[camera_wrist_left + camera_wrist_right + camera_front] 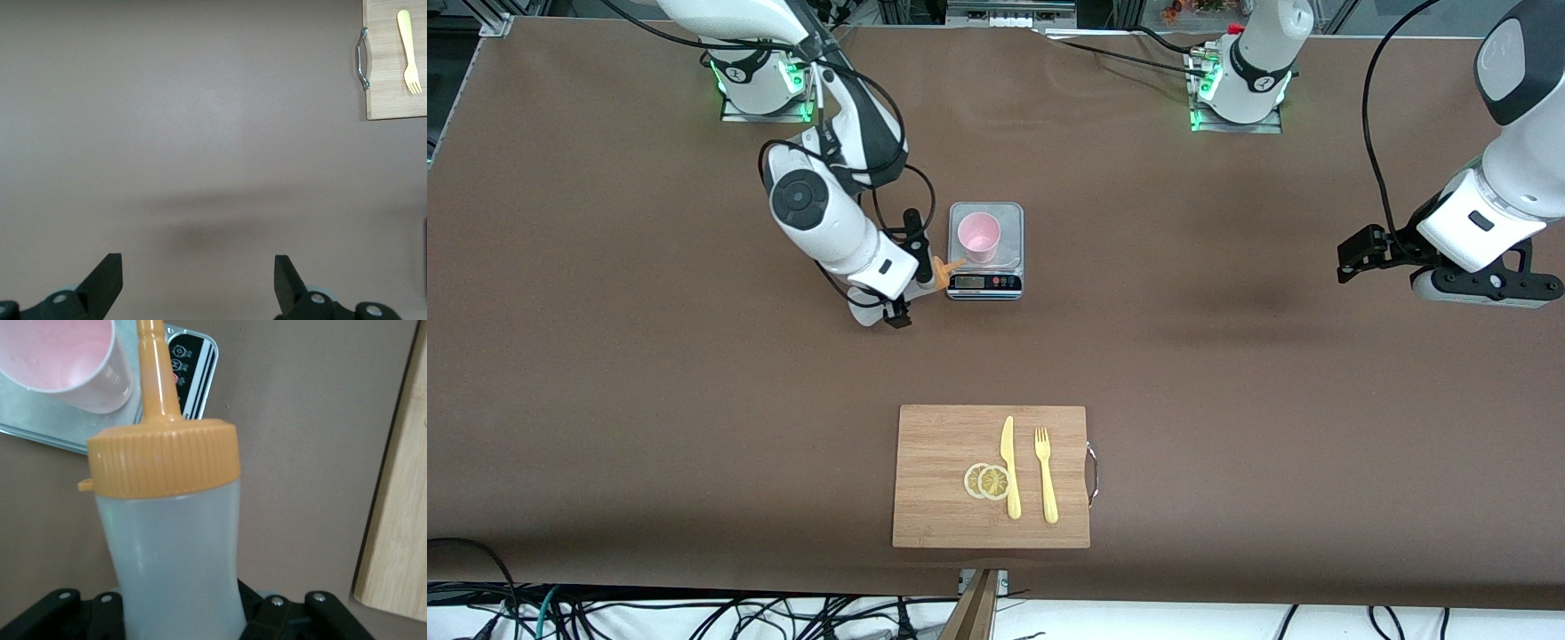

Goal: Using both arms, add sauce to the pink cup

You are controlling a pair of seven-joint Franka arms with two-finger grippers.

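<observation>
- Your right gripper point(180, 620) has its jaws clenched on the sauce bottle point(170, 540), tilted, nozzle toward the pink cup point(979, 236).
- The cup stands on the scale point(985, 283).
- Your left gripper point(197, 283) waits over bare counter point(1227, 356), jaws released.

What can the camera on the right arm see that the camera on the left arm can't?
Only the right wrist view shows the sauce bottle held in the right gripper, its orange nozzle pointing toward the pink cup, which stands on the kitchen scale.

Only the left wrist view shows the left gripper, open and empty over bare table, plus the yellow fork and the board's metal handle.

Both views show the brown table and part of the wooden cutting board.
</observation>
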